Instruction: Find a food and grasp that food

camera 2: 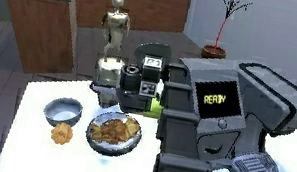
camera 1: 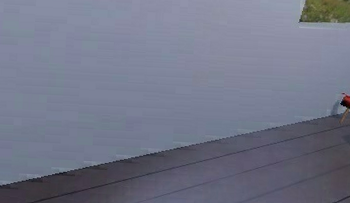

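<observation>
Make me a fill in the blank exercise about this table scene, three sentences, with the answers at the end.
1. The grey bowl sits on a ___ table.
2. Left of the food bowl in the arm side view lies a small ___ lump.
3. A tall tan ___ stands just left of the coffee machine.

Answers: white; orange; statue.

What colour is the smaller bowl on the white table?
The smaller bowl is grey-blue with a paler inside, best seen in the arm side view.
</observation>
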Motion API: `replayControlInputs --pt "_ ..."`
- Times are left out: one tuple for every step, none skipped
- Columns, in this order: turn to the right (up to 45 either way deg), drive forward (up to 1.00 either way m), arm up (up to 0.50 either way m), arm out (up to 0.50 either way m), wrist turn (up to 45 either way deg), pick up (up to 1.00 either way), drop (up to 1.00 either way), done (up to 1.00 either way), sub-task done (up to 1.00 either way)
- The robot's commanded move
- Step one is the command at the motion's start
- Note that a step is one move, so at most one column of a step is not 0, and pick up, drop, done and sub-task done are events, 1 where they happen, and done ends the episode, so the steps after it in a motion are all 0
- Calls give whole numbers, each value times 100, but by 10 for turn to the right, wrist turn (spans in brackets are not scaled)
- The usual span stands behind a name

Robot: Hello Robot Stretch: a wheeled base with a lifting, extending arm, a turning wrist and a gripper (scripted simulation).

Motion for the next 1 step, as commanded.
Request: replayControlInputs --pt "0 0 -30 0 0 0 0 0 0"
